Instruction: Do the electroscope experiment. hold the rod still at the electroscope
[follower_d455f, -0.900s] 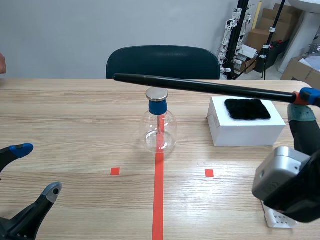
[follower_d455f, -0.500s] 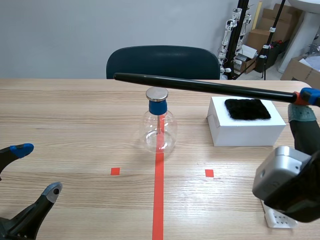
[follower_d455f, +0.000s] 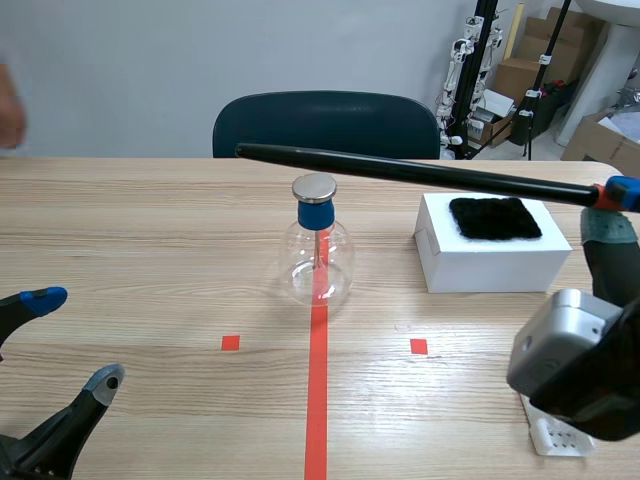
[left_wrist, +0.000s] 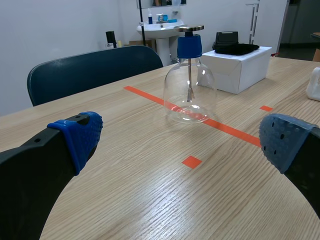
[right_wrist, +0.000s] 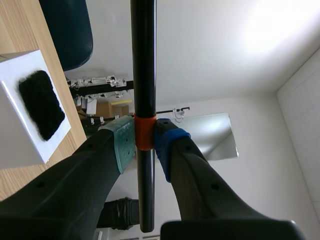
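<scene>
- Rod (follower_d455f: 400, 172) has drawn back a touch toward the right arm, so its tip reaches less far past the electroscope (follower_d455f: 318, 250).
- It hangs nearly level, just above and behind the cap (follower_d455f: 314, 187); contact cannot be told.
- Right tool (right_wrist: 144, 141) is clamped on the rod at its orange band.
- That small drift suggests the hold is not quite steady.
- Left tool (left_wrist: 182, 140) gapes wide and empty, low over the counter (follower_d455f: 150, 250), well apart from the electroscope.

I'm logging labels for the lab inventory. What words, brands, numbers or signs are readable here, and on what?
None can be read. The electroscope, rod and white box show no print; the cardboard boxes in the background are too small to tell.
</scene>
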